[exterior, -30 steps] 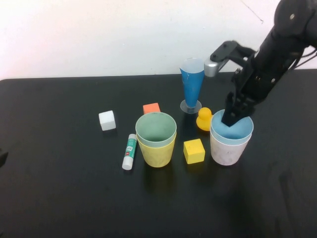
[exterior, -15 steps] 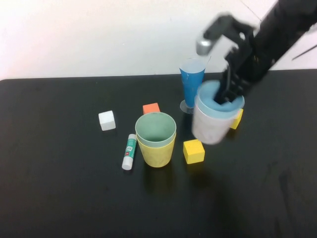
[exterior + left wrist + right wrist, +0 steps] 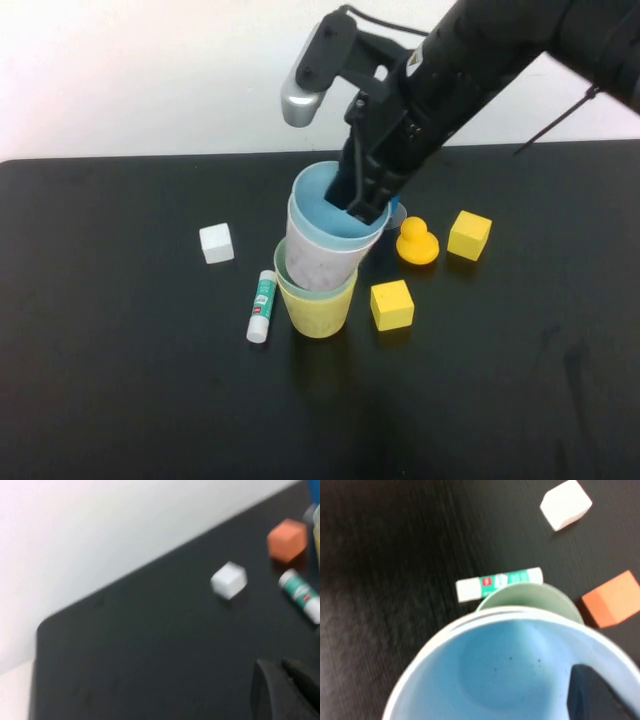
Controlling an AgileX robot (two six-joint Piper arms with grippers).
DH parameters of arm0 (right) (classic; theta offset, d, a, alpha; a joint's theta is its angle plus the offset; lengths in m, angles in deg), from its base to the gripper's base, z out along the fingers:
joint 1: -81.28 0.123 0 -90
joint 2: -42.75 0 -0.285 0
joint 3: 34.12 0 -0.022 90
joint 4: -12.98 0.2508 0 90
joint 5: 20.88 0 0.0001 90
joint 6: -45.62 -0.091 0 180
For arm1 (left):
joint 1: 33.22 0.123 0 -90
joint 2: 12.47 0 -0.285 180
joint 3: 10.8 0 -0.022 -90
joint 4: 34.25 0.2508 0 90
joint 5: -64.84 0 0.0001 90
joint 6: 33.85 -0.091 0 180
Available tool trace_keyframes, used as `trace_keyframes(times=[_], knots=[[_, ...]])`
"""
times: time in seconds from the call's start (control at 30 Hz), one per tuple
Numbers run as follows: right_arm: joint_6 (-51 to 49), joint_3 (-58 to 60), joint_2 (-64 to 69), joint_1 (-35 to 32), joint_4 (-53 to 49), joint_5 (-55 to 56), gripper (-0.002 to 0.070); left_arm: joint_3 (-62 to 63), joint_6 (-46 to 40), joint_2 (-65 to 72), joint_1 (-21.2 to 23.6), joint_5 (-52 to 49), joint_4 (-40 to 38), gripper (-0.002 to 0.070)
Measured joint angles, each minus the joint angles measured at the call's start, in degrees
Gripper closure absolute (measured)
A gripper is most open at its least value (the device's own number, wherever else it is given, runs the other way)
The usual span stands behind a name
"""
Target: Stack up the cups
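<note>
Right gripper (image 3: 362, 200): clamped on the rim of the light blue cup (image 3: 325, 210), which is nested in the pale pink cup (image 3: 318, 255); the pair hangs tilted over the pale green cup (image 3: 283, 277), itself nested in the yellow cup (image 3: 318, 310) at table centre.

Left gripper (image 3: 287, 692): near the table's left edge; fingers shut, holding nothing.

Round the stack: glue stick (image 3: 261, 305) at 9 o'clock, white cube (image 3: 216, 243) at 10, yellow cube (image 3: 391, 304) at 3, duck (image 3: 416, 242) at 2.

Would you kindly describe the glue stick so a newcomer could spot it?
On the black table, find the yellow cup under the right pincer. The glue stick lies just left of it: a white tube with a green label, the only long, thin item.
</note>
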Motion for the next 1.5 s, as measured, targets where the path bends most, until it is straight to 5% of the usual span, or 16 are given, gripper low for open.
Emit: trace_keyframes(times=[0.6, 0.87, 1.03, 1.17, 1.3, 1.5], knots=[[-1.55, 0.00, 5.57, 0.10, -0.44, 3.99, 0.0619, -9.83, 1.30, -5.29, 0.00, 14.03, 7.40, 0.0673], [-2.90, -1.32, 5.68, 0.10, -0.44, 2.02, 0.0484, -9.92, 1.43, -5.29, 0.00, 14.24, 7.78, 0.0673], [-3.37, -8.47, 5.68, 0.10, -1.30, -5.00, 0.0463, -9.92, 1.51, -5.29, 0.00, 15.71, 7.76, 0.0674], [-6.07, -15.28, 4.69, 0.21, -4.68, -7.16, 0.0496, -9.92, 6.42, -5.65, 0.00, 21.01, 6.40, 0.0674], [-7.31, -15.81, -0.11, 0.21, -9.73, -7.82, 0.0618, -9.92, 12.60, -5.82, 0.00, 24.21, 5.90, 0.0674], [-9.22, -6.76, -13.94, 0.21, -18.45, -7.91, 0.0669, -9.92, 14.14, -5.82, 0.00, 25.25, 6.12, 0.0674]])
